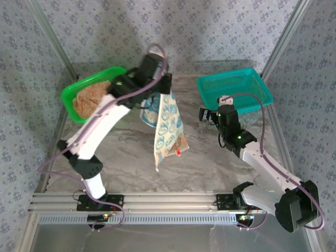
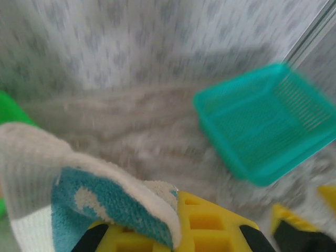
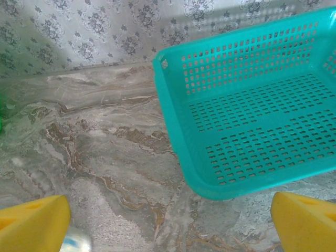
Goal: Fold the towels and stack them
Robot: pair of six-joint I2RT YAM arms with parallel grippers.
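The left gripper (image 1: 160, 89) pinches one edge of the cream towel with teal figures (image 1: 168, 128), which hangs below it. Spreading it flat underneath would likely give the cleanest fold. The right gripper (image 1: 208, 116) stands wide apart, facing the teal basket (image 1: 236, 89). An orange towel (image 1: 92, 100) lies crumpled in the green basket (image 1: 71, 97) beside the left gripper.

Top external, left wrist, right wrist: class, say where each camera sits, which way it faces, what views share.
Top external: above, behind the robot, looking down on the table; left arm, right arm, left end effector holding a towel.
Left wrist: on the left arm, facing the wall and teal basket; yellow fingers grip the towel.
Right wrist: angled down at table and basket; right end effector open.
Shared by all: the teal basket.
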